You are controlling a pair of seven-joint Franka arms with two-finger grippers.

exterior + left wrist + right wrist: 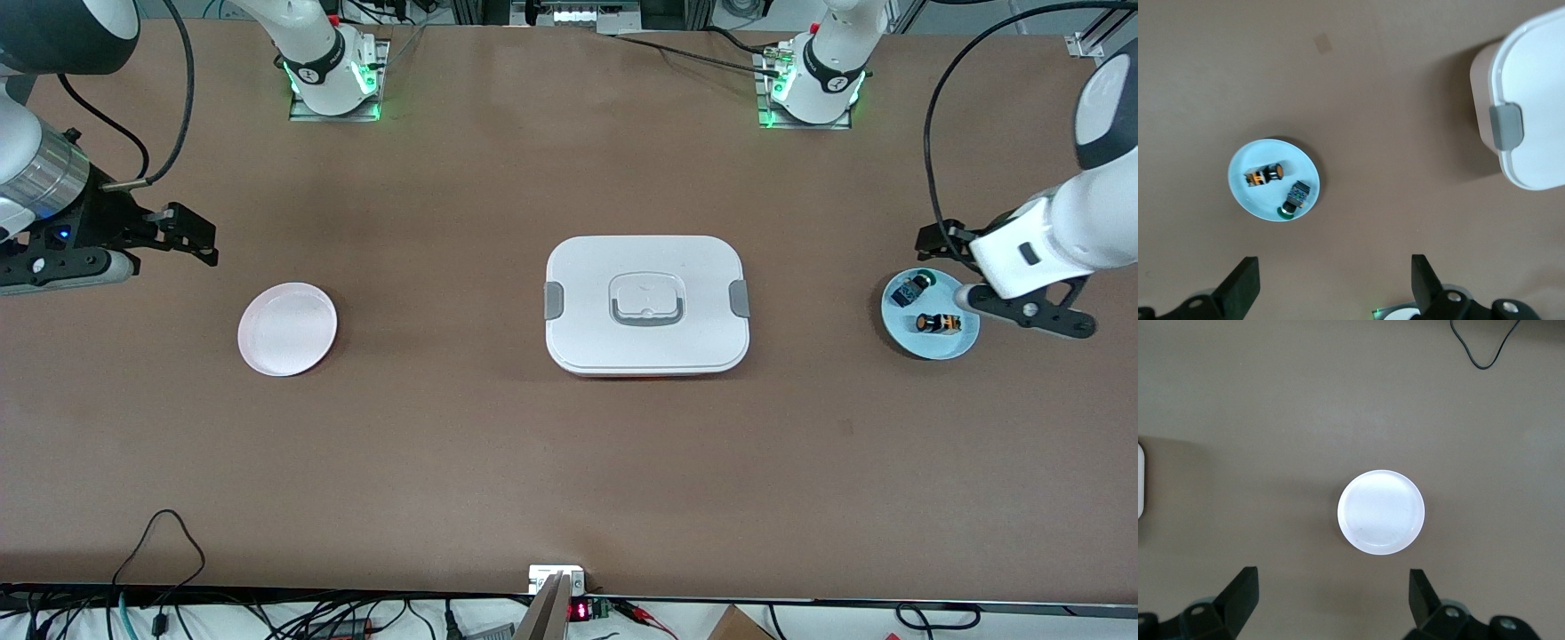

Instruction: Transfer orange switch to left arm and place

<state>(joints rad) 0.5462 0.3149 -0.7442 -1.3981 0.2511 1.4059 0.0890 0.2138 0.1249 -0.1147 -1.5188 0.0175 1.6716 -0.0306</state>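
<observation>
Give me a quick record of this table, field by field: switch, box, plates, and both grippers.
orange switch: lying on the blue plate, beside a blue-green part
box: mid-table, lid on
white plate: toward the right arm's end, nothing on it
left gripper: open, above the blue plate's edge
right gripper: open, raised near the white plate

Both arms were white with black joints. The right arm carried a silver metal collar and a small blue light on its black wrist block, with a black cable looping above. The left arm ended in black brackets, apparently screwed. Both bases glowed green.
</observation>
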